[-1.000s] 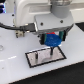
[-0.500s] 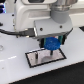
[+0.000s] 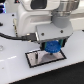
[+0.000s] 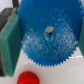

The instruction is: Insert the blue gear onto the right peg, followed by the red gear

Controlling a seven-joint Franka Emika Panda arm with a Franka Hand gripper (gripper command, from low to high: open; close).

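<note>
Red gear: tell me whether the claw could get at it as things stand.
Probably not yet. The claw is shut on the blue gear, which fills the space between its fingers. The red gear lies uncovered on the table, so once the blue one is released, nothing seems to block it.

A plain white tabletop [image 3: 15, 67] carries everything, and a grey rectangular plate [image 3: 35, 60] with a black border lies flat on it. A dark cable [image 3: 12, 36] trails over the white surface, well apart from the plate toward the exterior view's left. In the wrist view the red gear [image 4: 28, 78] rests directly on the white tabletop.
</note>
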